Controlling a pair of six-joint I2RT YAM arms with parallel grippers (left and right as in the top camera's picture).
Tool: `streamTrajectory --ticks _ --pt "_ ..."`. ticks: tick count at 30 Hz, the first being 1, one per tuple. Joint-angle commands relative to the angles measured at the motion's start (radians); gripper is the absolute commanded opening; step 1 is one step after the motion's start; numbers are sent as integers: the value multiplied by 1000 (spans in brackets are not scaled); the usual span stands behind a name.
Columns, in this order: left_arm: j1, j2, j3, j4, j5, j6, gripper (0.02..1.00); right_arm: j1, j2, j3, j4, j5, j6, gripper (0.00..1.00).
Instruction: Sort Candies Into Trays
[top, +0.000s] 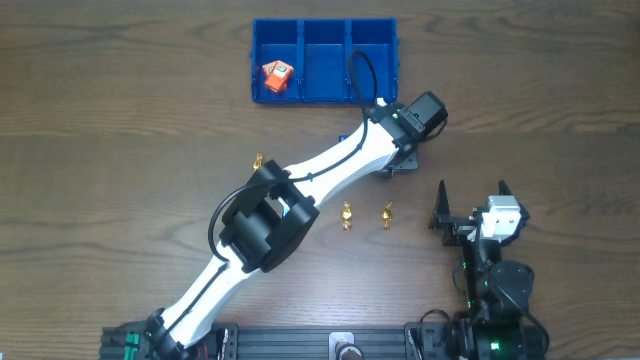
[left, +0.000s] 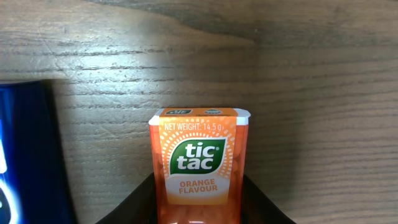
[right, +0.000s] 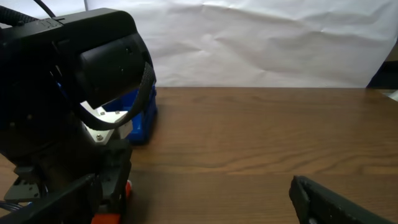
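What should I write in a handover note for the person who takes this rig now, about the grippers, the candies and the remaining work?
Left gripper: shut on an orange candy box, over bare table beside the blue tray.
Right gripper: open, holding nothing, near its own base.
Done: orange packs lie in the tray's left compartment.
Left to do: the held box is not yet in the tray. Three gold wrapped candies wait on the table, one near the left arm's elbow and two side by side nearer the middle.
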Motion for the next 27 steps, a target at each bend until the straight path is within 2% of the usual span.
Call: streamTrajectory --ticks 1,6,8,11,13,19,23,27 --pt "8 31 8 -13 -23 -8 325 3 -7 -3 -3 -1 -15 998" --pt "51 -131 15 -14 -143 69 327 3 -7 -3 -3 -1 -15 998" --pt "109 -240 15 -15 -198 151 329 3 -7 -3 -3 -1 -15 998" --pt "236 -356 15 -14 -209 268 332 3 -7 -3 -3 -1 -15 998" --pt "329 -379 15 -15 -199 327 325 3 -7 -3 -3 -2 -15 998" --pt "509 -298 13 -13 -48 468 323 3 -7 -3 -3 -2 -15 998" --pt "540 -237 13 8 -2 539 325 3 -7 -3 -3 -2 -15 998" --pt "541 -184 13 38 10 546 332 3 -7 -3 -2 -2 -15 998"
